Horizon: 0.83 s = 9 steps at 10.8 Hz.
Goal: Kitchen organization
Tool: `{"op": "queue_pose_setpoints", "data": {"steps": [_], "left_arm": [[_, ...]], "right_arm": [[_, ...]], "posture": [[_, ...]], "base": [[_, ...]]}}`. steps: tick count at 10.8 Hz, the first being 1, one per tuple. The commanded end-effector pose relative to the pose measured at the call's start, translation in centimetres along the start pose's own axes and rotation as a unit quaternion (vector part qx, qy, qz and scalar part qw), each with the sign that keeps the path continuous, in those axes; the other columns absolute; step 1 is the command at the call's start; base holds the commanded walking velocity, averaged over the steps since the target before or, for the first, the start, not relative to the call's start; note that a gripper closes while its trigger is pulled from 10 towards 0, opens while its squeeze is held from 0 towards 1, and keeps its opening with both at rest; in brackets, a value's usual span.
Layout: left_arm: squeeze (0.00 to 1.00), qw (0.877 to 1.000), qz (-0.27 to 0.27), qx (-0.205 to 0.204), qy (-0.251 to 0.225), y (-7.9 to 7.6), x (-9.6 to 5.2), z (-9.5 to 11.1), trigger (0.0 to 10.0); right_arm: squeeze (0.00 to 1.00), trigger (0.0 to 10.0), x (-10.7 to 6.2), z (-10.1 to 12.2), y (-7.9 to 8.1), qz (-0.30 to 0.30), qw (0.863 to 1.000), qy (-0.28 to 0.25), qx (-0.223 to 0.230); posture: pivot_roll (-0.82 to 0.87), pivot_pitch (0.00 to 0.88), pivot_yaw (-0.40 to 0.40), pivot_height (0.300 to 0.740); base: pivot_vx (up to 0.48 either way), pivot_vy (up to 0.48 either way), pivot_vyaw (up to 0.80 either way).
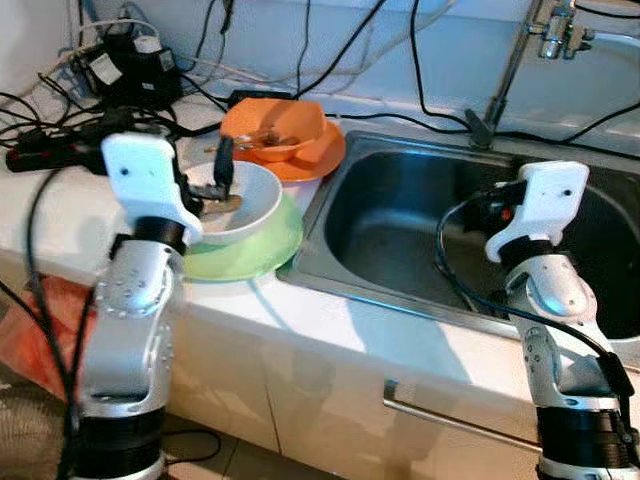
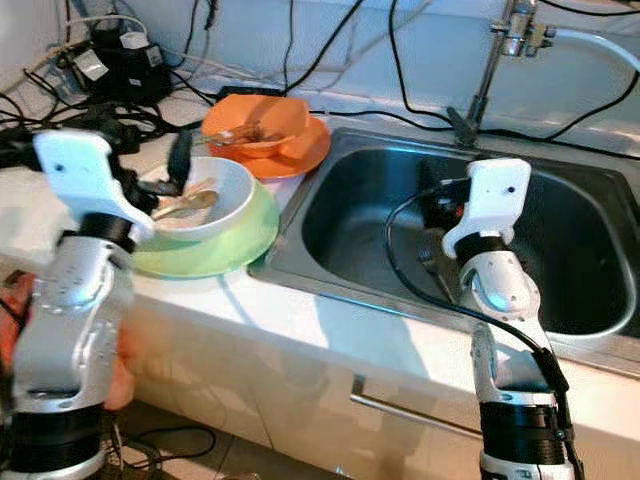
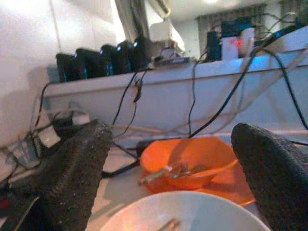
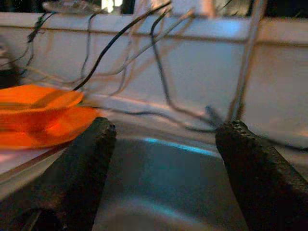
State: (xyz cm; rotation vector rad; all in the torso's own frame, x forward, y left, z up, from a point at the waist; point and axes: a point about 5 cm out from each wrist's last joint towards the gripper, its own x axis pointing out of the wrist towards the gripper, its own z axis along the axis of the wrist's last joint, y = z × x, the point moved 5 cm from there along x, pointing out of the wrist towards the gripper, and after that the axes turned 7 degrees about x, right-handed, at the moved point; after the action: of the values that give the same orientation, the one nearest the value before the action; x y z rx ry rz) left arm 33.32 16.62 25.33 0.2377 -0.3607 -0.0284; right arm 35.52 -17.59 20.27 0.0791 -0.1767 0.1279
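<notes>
Countertop (image 1: 330,325) with a steel sink (image 1: 400,225) set into it is seen from above. A white bowl (image 1: 245,205) rests inside a green plate (image 1: 250,255) just beside the sink's left rim, near the counter's front edge. A spoon (image 2: 185,207) lies in the white bowl. Behind these, toward the back edge of the counter, an orange bowl (image 1: 275,125) sits on an orange plate (image 1: 320,160), with cutlery (image 3: 168,171) lying in it.

The left gripper (image 3: 175,163) is held over the near rim of the white bowl, its two black fingers (image 1: 224,165) spread wide apart and grasping nothing; the orange bowl is framed between them in the left wrist view.

The right gripper (image 4: 161,159) is held over the sink basin, its fingers likewise parted with nothing between them. A utensil (image 2: 435,265) lies on the sink floor below it.

A tangle of black cables (image 1: 60,120) and a power adapter (image 1: 125,60) occupy the back left corner of the counter, and a faucet (image 1: 555,30) rises at the sink's rear edge.
</notes>
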Motion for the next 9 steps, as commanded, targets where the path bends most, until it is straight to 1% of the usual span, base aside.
{"op": "queue_pose_setpoints", "data": {"steps": [1,2,3,4,5,6,7,9], "left_arm": [[0.0,1.0,-0.02,0.012,-0.006,-0.5,-0.6,0.3,10.0],[0.0,0.998,-0.041,0.031,-0.023,-0.9,-1.6,0.7,10.0],[0.0,0.998,-0.046,0.046,-0.016,-0.6,-2.6,0.4,10.0],[0.0,0.997,-0.042,0.071,0.007,0.2,-4.2,-0.8,10.0],[0.0,0.996,-0.038,0.084,0.011,0.6,-4.7,-1.0,10.0],[0.0,0.994,-0.031,0.106,0.011,1.0,-5.3,-1.0,10.0],[0.0,0.992,-0.029,0.117,0.023,1.2,-6.2,-1.7,10.0],[0.0,0.991,-0.042,0.125,0.038,0.9,-7.2,-2.9,10.0]], "right_arm": [[0.0,10.0,0.3,0.4,0.5,0.023,1.0,0.003,0.015],[0.0,10.0,0.4,0.2,1.5,0.06,0.998,0.017,0.025],[0.0,10.0,0.2,-0.1,2.7,0.106,0.993,0.037,0.034],[0.0,10.0,-0.2,-0.3,3.8,0.149,0.987,0.05,0.035],[0.0,10.0,-0.4,-0.5,4.0,0.161,0.985,0.055,0.033],[0.0,10.0,-0.4,-0.7,4.4,0.174,0.982,0.062,0.03],[0.0,10.0,-0.6,-0.9,5.2,0.196,0.978,0.07,0.028],[0.0,10.0,-0.6,-0.9,5.9,0.216,0.973,0.074,0.028]], "posture": [[0.23,0.013,0.035,0.74],[0.24,0.015,0.036,0.74],[0.24,0.015,0.036,0.74],[0.25,0.015,0.032,0.74],[0.26,0.016,0.026,0.74],[0.27,0.018,0.015,0.74],[0.27,0.019,0.006,0.74],[0.28,0.017,-0.004,0.74]], "base": [[0.0,0.0,0.0],[0.0,0.0,0.0],[0.0,0.0,0.0],[0.0,0.0,0.0],[0.0,0.0,0.0],[0.0,0.0,0.0],[0.0,0.0,0.0],[0.0,0.0,0.0]]}}
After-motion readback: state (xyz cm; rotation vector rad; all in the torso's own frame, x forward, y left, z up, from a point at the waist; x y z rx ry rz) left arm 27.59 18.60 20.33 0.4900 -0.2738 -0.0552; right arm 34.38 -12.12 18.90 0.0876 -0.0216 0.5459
